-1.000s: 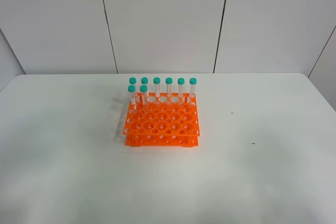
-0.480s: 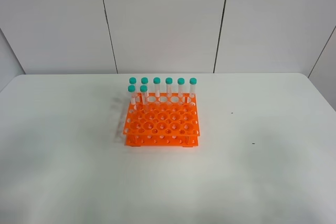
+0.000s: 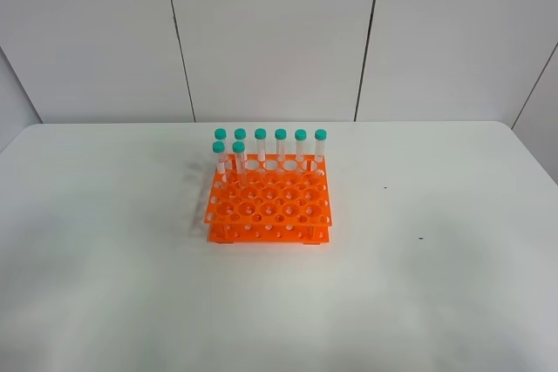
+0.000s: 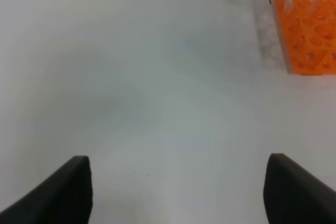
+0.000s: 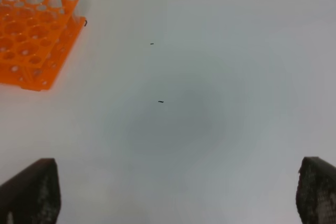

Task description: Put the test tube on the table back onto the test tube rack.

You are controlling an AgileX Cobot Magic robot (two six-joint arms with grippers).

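Note:
The orange test tube rack (image 3: pixel 268 202) stands at the middle of the white table (image 3: pixel 105 241). Several teal-capped test tubes (image 3: pixel 261 145) stand upright in its back row and left side. No test tube lying on the table is in view. Neither arm shows in the exterior high view. In the left wrist view my left gripper (image 4: pixel 178 184) is open over bare table, with the rack (image 4: pixel 310 30) off to one side. My right gripper (image 5: pixel 176 190) is also open and empty above the table, well away from the rack (image 5: pixel 31 45).
Two small dark specks (image 3: pixel 385 187) (image 3: pixel 420 238) mark the table right of the rack. A grey panelled wall (image 3: pixel 270 32) rises behind the table's far edge.

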